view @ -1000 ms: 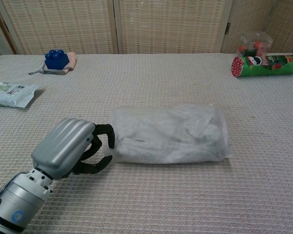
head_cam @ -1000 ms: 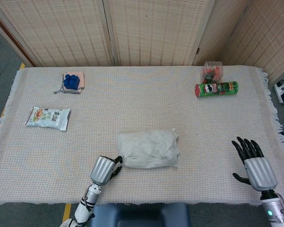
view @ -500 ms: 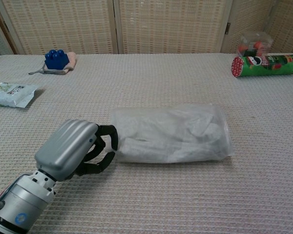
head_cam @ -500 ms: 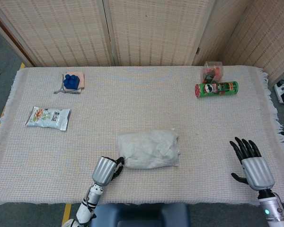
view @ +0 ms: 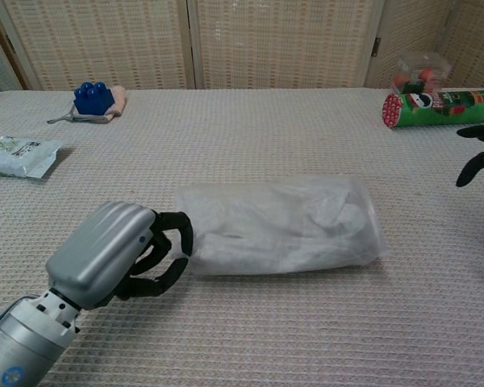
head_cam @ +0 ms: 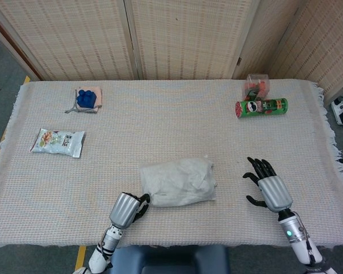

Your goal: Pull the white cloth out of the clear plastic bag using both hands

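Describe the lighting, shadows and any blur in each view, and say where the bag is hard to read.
Head view: even, soft light, faint shadows, all sharp. Chest view: the clear plastic bag looks hazy, so the white cloth folds blur together; a thin shadow runs under it; the left hand looms large up close; the right hand is cropped at the frame edge.

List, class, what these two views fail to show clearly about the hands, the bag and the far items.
- Left hand grip: its own back hides part of the fingers at the clear plastic bag in the head view.
- Right hand: chest view's right edge cuts off all but fingertips.
- White cloth: blurred by plastic; bag opening unclear.
- Clear box contents: too small.
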You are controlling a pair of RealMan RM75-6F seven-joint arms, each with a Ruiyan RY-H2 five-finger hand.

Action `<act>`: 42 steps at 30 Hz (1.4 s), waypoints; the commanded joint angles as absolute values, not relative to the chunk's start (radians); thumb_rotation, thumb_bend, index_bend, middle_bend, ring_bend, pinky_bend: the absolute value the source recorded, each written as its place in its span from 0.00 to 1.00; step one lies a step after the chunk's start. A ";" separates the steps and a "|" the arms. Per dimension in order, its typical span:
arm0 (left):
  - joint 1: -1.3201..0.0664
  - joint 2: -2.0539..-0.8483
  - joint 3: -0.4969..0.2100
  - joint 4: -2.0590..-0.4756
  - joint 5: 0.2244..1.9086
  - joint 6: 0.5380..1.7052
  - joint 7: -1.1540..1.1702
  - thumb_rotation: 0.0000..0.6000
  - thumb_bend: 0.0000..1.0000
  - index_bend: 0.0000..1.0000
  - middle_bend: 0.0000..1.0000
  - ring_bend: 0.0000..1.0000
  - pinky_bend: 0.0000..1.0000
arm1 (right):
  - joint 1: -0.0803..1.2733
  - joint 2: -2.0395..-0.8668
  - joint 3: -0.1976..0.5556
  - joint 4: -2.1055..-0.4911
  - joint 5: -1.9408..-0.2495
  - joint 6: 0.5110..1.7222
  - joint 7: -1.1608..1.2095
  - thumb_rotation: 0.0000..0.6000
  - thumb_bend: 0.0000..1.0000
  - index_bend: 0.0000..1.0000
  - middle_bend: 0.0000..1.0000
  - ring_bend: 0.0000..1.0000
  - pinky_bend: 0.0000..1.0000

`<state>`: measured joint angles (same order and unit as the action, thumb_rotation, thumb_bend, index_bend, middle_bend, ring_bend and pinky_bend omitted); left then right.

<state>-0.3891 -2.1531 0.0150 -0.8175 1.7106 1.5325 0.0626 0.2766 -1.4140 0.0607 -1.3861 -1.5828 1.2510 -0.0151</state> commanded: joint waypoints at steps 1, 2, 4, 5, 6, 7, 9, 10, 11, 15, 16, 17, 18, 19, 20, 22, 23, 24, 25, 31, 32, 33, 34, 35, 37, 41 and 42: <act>-0.391 -2.148 0.016 -0.827 1.712 1.533 0.072 1.00 0.69 0.74 1.00 1.00 1.00 | 0.337 -1.489 0.085 -1.328 -1.564 1.185 0.012 1.00 0.19 0.36 0.00 0.00 0.00; -0.391 -2.146 0.015 -0.830 1.711 1.532 0.074 1.00 0.69 0.74 1.00 1.00 1.00 | 0.348 -1.508 0.089 -1.315 -1.559 1.175 0.021 1.00 0.20 0.37 0.00 0.00 0.00; -0.393 -2.141 0.010 -0.836 1.709 1.532 0.081 1.00 0.69 0.74 1.00 1.00 1.00 | 0.369 -1.546 0.095 -1.285 -1.550 1.157 0.038 1.00 0.21 0.38 0.00 0.00 0.00; -0.394 -2.139 0.009 -0.838 1.707 1.531 0.082 1.00 0.69 0.74 1.00 1.00 1.00 | 0.377 -1.561 0.098 -1.272 -1.547 1.152 0.041 1.00 0.21 0.39 0.00 0.00 0.00; -0.394 -2.136 0.008 -0.842 1.706 1.531 0.082 1.00 0.69 0.74 1.00 1.00 1.00 | 0.385 -1.580 0.100 -1.258 -1.544 1.145 0.046 1.00 0.21 0.39 0.00 0.00 0.00; -0.395 -2.133 0.007 -0.844 1.706 1.532 0.083 1.00 0.69 0.74 1.00 1.00 1.00 | 0.391 -1.592 0.100 -1.248 -1.541 1.140 0.047 1.00 0.21 0.40 0.00 0.00 0.00; -0.396 -2.129 0.005 -0.848 1.705 1.532 0.084 1.00 0.69 0.74 1.00 1.00 1.00 | 0.403 -1.615 0.101 -1.230 -1.537 1.132 0.050 1.00 0.21 0.40 0.00 0.00 0.00; -0.396 -2.126 0.004 -0.851 1.704 1.532 0.085 1.00 0.69 0.74 1.00 1.00 1.00 | 0.409 -1.630 0.103 -1.219 -1.533 1.129 0.057 1.00 0.21 0.41 0.00 0.00 0.00; -0.397 -2.125 0.004 -0.852 1.704 1.532 0.085 1.00 0.69 0.74 1.00 1.00 1.00 | 0.413 -1.641 0.103 -1.213 -1.529 1.126 0.061 1.00 0.21 0.41 0.00 0.00 0.00; -0.398 -2.119 0.004 -0.857 1.702 1.529 0.087 1.00 0.69 0.75 1.00 1.00 1.00 | 0.430 -1.685 0.101 -1.177 -1.524 1.119 0.064 1.00 0.22 0.42 0.00 0.00 0.00; -0.398 -2.118 0.003 -0.858 1.701 1.528 0.088 1.00 0.69 0.75 1.00 1.00 1.00 | 0.434 -1.694 0.101 -1.170 -1.521 1.115 0.068 1.00 0.22 0.43 0.00 0.00 0.00; -0.399 -2.118 0.003 -0.858 1.701 1.527 0.089 1.00 0.69 0.75 1.00 1.00 1.00 | 0.438 -1.703 0.101 -1.162 -1.518 1.110 0.071 1.00 0.22 0.43 0.00 0.00 0.00; -0.399 -2.117 0.002 -0.857 1.699 1.526 0.089 1.00 0.69 0.75 1.00 1.00 1.00 | 0.443 -1.715 0.100 -1.154 -1.514 1.104 0.074 1.00 0.22 0.44 0.00 0.00 0.00; -0.399 -2.117 0.002 -0.858 1.698 1.525 0.089 1.00 0.69 0.75 1.00 1.00 1.00 | 0.447 -1.723 0.099 -1.147 -1.512 1.100 0.077 1.00 0.22 0.44 0.00 0.00 0.00; -0.399 -2.117 0.001 -0.857 1.697 1.525 0.089 1.00 0.69 0.75 1.00 1.00 1.00 | 0.451 -1.732 0.099 -1.141 -1.511 1.096 0.076 1.00 0.23 0.45 0.00 0.00 0.00; -0.399 -2.115 0.001 -0.857 1.697 1.525 0.089 1.00 0.69 0.75 1.00 1.00 1.00 | 0.458 -1.752 0.097 -1.124 -1.509 1.093 0.073 1.00 0.23 0.46 0.00 0.00 0.00; -0.399 -2.114 0.001 -0.857 1.696 1.525 0.089 1.00 0.69 0.75 1.00 1.00 1.00 | 0.461 -1.760 0.096 -1.117 -1.508 1.092 0.074 1.00 0.24 0.47 0.00 0.00 0.00; -0.400 -2.113 0.000 -0.857 1.696 1.525 0.089 1.00 0.69 0.75 1.00 1.00 1.00 | 0.463 -1.769 0.095 -1.110 -1.507 1.093 0.075 1.00 0.24 0.47 0.00 0.00 0.00; -0.400 -2.112 -0.001 -0.858 1.695 1.525 0.088 1.00 0.69 0.75 1.00 1.00 1.00 | 0.465 -1.779 0.095 -1.101 -1.506 1.094 0.077 1.00 0.25 0.48 0.00 0.00 0.00; -0.402 -2.105 -0.004 -0.861 1.692 1.525 0.084 1.00 0.69 0.75 1.00 1.00 1.00 | 0.474 -1.825 0.097 -1.054 -1.496 1.100 0.089 1.00 0.37 0.57 0.00 0.00 0.00; -0.402 -2.104 -0.004 -0.862 1.691 1.525 0.084 1.00 0.69 0.75 1.00 1.00 1.00 | 0.474 -1.830 0.097 -1.048 -1.495 1.102 0.091 1.00 0.40 0.59 0.00 0.00 0.00; -0.402 -2.103 -0.005 -0.862 1.691 1.526 0.084 1.00 0.69 0.75 1.00 1.00 1.00 | 0.474 -1.835 0.097 -1.043 -1.493 1.105 0.093 1.00 0.41 0.60 0.00 0.00 0.00; -0.402 -2.101 -0.006 -0.862 1.691 1.527 0.083 1.00 0.69 0.75 1.00 1.00 1.00 | 0.474 -1.841 0.098 -1.037 -1.490 1.107 0.094 1.00 0.43 0.62 0.01 0.00 0.00; -0.402 -2.100 -0.006 -0.863 1.691 1.528 0.083 1.00 0.69 0.75 1.00 1.00 1.00 | 0.474 -1.844 0.099 -1.034 -1.488 1.109 0.094 1.00 0.44 0.63 0.02 0.00 0.00; -0.404 -2.097 -0.009 -0.864 1.691 1.531 0.082 1.00 0.69 0.75 1.00 1.00 1.00 | 0.473 -1.850 0.101 -1.028 -1.484 1.116 0.087 1.00 0.46 0.65 0.03 0.00 0.00; -0.405 -2.092 -0.017 -0.868 1.685 1.533 0.085 1.00 0.69 0.75 1.00 1.00 1.00 | 0.472 -1.847 0.102 -1.035 -1.475 1.121 0.074 1.00 0.50 0.68 0.04 0.00 0.00; -0.406 -2.089 -0.021 -0.868 1.683 1.533 0.085 1.00 0.69 0.75 1.00 1.00 1.00 | 0.470 -1.843 0.103 -1.041 -1.474 1.125 0.070 1.00 0.50 0.68 0.04 0.00 0.00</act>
<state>-0.4054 -2.0907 -0.0188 -0.8676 1.6845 1.5330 0.0848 0.4712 -1.8448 0.1022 -1.0381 -1.4755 1.1226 0.0721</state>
